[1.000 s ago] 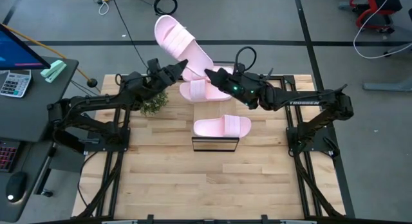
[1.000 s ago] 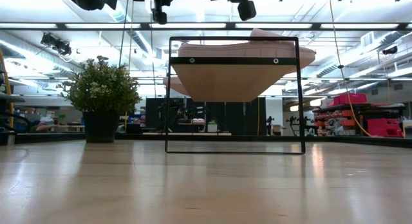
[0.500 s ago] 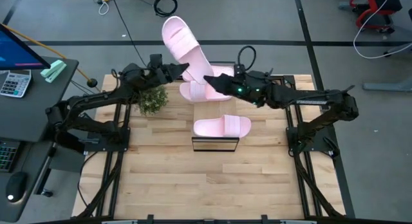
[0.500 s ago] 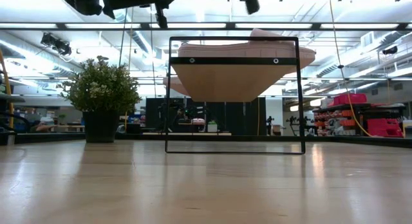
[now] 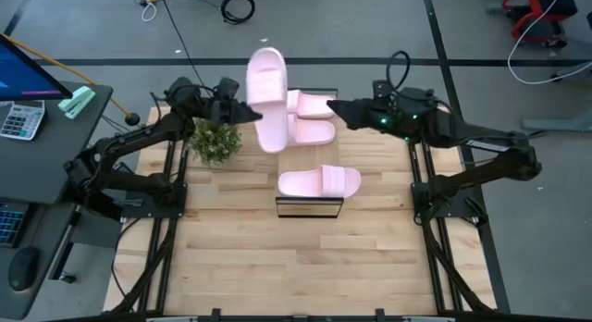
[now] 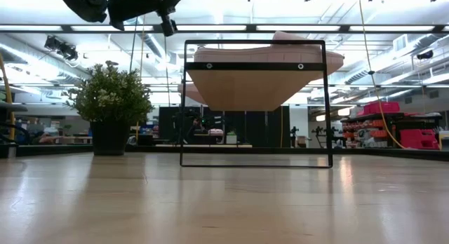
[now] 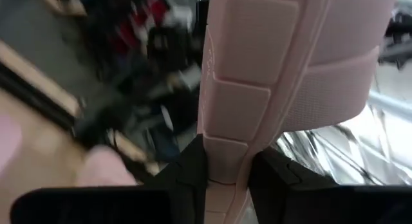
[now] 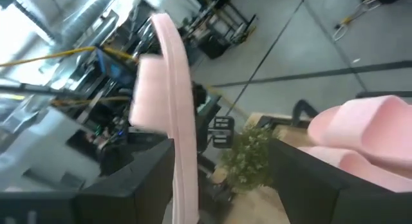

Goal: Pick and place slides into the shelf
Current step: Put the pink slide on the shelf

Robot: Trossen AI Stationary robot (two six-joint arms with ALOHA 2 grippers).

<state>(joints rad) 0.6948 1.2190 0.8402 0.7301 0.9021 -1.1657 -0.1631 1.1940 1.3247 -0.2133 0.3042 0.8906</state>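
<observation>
Step in hand: carrying. Left claw [image 5: 242,112] clenched on the edge of one slide [image 5: 266,98], held raised over the desk's [image 5: 231,248] far side, beside the plant [image 5: 215,143].

Right claw [image 5: 335,105]: near the far pair of slides [image 5: 313,118], holding nothing; fingers appear parted.

Shelf [image 5: 310,207]: mid-desk, three slides [image 5: 319,181] already on its top board.

Held slide: long axis running roughly away-and-toward in the high view, strap toward the far end; toe end away.

Next move, judged: bring it over the shelf, turn it crosswise, lower it.
</observation>
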